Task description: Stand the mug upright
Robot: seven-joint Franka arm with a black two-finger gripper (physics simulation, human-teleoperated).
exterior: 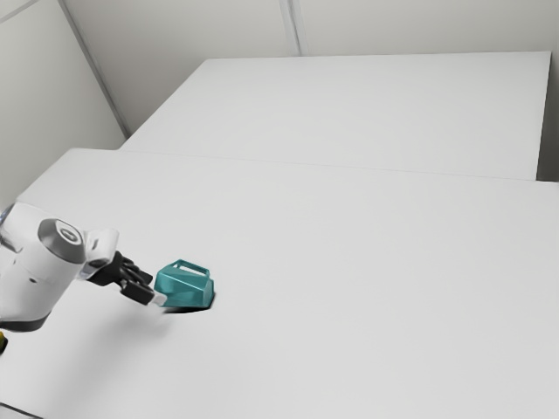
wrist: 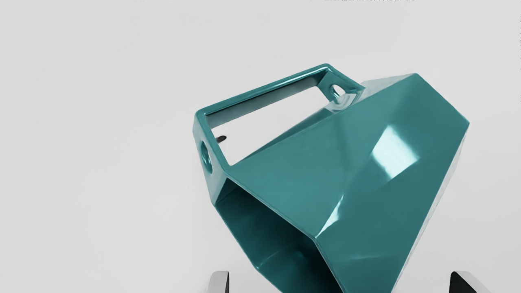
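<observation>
On the white table (exterior: 367, 288), toward the exterior view's left, you see the teal mug (exterior: 182, 290) lying on its side, with a dark shadow (exterior: 189, 310) along its near edge. The white arm (exterior: 39, 266) enters from that view's left and brings the black gripper (exterior: 155, 289) just beside the mug; whether a fingertip touches it, you cannot tell from this side. Beyond the table you may note a second white surface (exterior: 367, 113) and, farther off, the pale wall (exterior: 192, 30).

The wrist view supplies what the exterior view leaves unclear: the fingers (wrist: 219, 283) are spread well apart, pinching nothing, and the mug's open mouth (wrist: 281, 240) faces toward them, its near part reaching between them. You can also look through the angular handle (wrist: 264, 91) to the tabletop, where a small dark mark (wrist: 222, 139) shows.
</observation>
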